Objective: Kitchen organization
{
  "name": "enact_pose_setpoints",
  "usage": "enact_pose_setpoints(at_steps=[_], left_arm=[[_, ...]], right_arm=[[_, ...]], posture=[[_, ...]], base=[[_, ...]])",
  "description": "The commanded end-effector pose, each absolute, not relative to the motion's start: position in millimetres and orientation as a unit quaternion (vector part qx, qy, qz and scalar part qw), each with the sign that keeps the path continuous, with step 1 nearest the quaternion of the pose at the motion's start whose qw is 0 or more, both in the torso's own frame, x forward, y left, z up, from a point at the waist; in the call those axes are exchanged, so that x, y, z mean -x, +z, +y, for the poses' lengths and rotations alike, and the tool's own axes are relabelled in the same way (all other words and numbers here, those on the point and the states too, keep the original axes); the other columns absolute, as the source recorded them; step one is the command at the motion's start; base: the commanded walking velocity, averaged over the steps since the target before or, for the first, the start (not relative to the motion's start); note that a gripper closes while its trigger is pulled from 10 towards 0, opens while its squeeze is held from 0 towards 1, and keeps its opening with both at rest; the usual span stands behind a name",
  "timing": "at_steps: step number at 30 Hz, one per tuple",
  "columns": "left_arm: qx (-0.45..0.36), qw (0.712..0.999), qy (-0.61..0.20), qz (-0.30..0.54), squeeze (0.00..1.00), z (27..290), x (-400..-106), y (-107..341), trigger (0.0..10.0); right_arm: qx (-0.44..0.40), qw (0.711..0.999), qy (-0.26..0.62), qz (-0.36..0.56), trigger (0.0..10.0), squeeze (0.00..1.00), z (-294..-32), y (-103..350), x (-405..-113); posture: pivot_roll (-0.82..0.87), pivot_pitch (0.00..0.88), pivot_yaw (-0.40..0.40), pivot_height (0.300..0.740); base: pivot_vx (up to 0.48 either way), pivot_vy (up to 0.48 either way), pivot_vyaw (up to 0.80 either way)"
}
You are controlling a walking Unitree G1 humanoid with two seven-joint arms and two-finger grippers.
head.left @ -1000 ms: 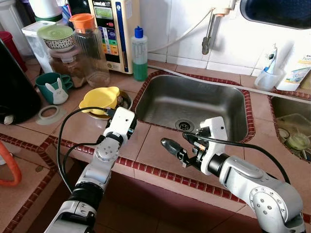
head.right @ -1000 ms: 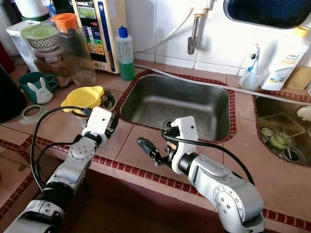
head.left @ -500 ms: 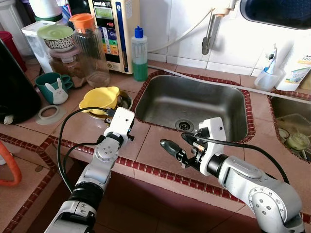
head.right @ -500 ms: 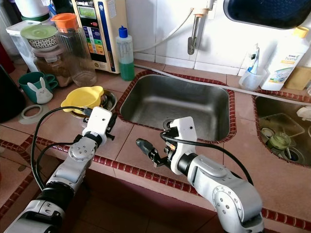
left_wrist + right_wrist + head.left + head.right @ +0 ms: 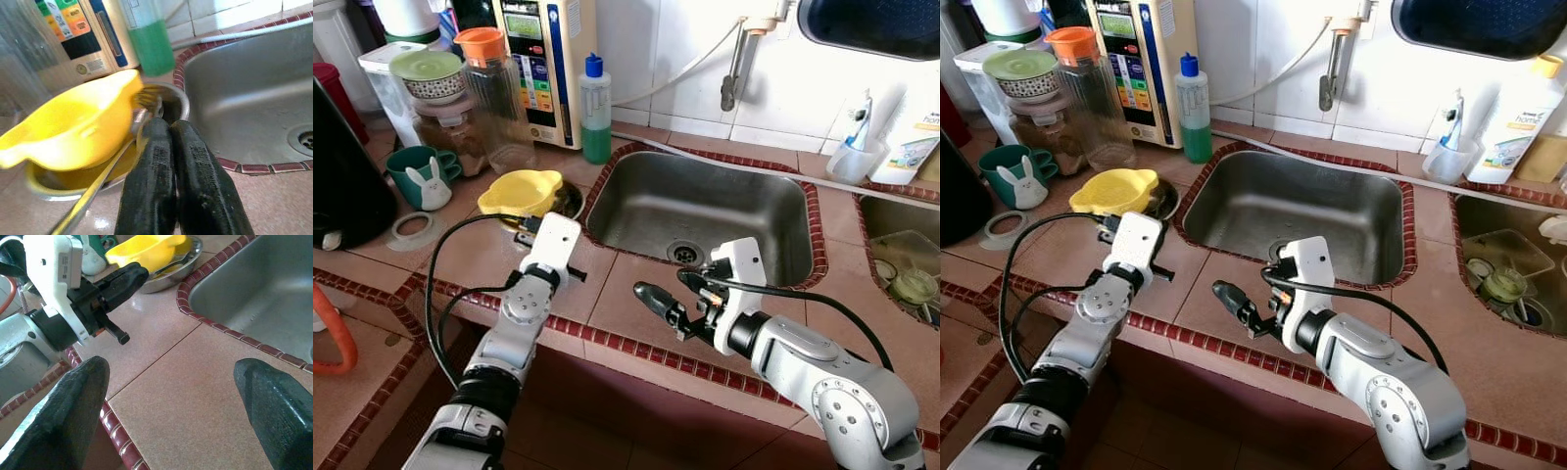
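- We log the left tool (image 5: 168, 161): fingers pressed together, gripping the rim of the steel dish, tips just short of the yellow bowl (image 5: 521, 192).
- Yellow bowl: tilted in a steel dish (image 5: 177, 98) on the worktop (image 5: 626, 294), beside the sink (image 5: 705, 211); a metal utensil (image 5: 98, 186) leans out beneath it.
- Right tool (image 5: 171, 382): fingers spread wide, empty, above bare worktop.
- Risk, in our judgement: a closed tool pushing on could tip the bowl off the dish, or knock the utensil loose.
- Left wrist view reveals the utensil; head views show the green bottle (image 5: 595, 108) and jars (image 5: 494, 93) nearby.
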State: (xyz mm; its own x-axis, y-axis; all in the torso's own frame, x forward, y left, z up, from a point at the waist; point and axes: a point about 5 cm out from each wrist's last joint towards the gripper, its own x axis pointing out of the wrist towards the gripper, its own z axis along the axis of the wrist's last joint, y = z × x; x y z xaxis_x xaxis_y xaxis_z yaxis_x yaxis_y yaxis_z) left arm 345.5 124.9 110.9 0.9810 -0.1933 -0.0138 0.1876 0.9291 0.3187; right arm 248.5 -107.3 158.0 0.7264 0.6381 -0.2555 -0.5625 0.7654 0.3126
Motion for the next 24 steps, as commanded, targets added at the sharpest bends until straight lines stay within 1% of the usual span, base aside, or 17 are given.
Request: enact_pose_setpoints(at_steps=[1, 12, 13, 15, 17, 18, 22, 24], left_arm=[[-0.167, 0.981, -0.094, -0.026, 0.00, 122.6, -346.5, 117.8, 0.0], [-0.193, 0.978, -0.049, -0.064, 0.00, 129.9, -347.3, 131.9, 0.0], [-0.195, 0.978, -0.045, -0.066, 0.00, 130.7, -347.3, 132.8, 0.7], [-0.196, 0.977, -0.041, -0.069, 0.00, 131.6, -347.1, 134.0, 0.8], [-0.194, 0.977, -0.039, -0.074, 0.00, 131.7, -346.7, 136.6, 0.7], [-0.191, 0.978, -0.039, -0.077, 0.00, 130.7, -346.1, 139.0, 0.0], [-0.179, 0.979, -0.050, -0.084, 0.00, 124.0, -342.7, 142.3, 0.0], [-0.169, 0.980, -0.059, -0.082, 0.00, 120.2, -341.2, 141.8, 0.2]], right_arm=[[-0.100, 0.924, 0.328, 0.169, 10.0, 0.00, -106.2, 160.8, -247.3], [-0.100, 0.925, 0.328, 0.166, 10.0, 0.00, -106.9, 161.1, -247.3], [-0.101, 0.924, 0.328, 0.166, 10.0, 0.00, -106.9, 161.2, -247.3], [-0.101, 0.924, 0.328, 0.166, 10.0, 0.00, -106.9, 161.3, -247.4], [-0.101, 0.924, 0.328, 0.165, 10.0, 0.00, -106.9, 161.5, -247.4], [-0.101, 0.925, 0.328, 0.165, 10.0, 0.00, -107.0, 161.6, -247.7], [-0.101, 0.925, 0.328, 0.164, 10.0, 0.00, -106.9, 162.2, -248.4], [-0.101, 0.925, 0.328, 0.164, 10.0, 0.00, -106.9, 162.3, -248.7]], posture=[[0.10, 0.000, 0.010, 0.740], [0.10, 0.000, 0.007, 0.740], [0.10, 0.000, 0.007, 0.740], [0.10, 0.000, 0.007, 0.740], [0.10, 0.000, 0.006, 0.740], [0.10, 0.000, 0.005, 0.740], [0.10, 0.000, 0.004, 0.740], [0.10, 0.000, 0.003, 0.740]], base=[[0.000, 0.000, 0.00], [0.000, 0.000, 0.00], [0.000, 0.000, 0.00], [0.000, 0.000, 0.00], [0.000, 0.000, 0.00], [0.000, 0.000, 0.00], [0.000, 0.000, 0.00], [0.000, 0.000, 0.00]])
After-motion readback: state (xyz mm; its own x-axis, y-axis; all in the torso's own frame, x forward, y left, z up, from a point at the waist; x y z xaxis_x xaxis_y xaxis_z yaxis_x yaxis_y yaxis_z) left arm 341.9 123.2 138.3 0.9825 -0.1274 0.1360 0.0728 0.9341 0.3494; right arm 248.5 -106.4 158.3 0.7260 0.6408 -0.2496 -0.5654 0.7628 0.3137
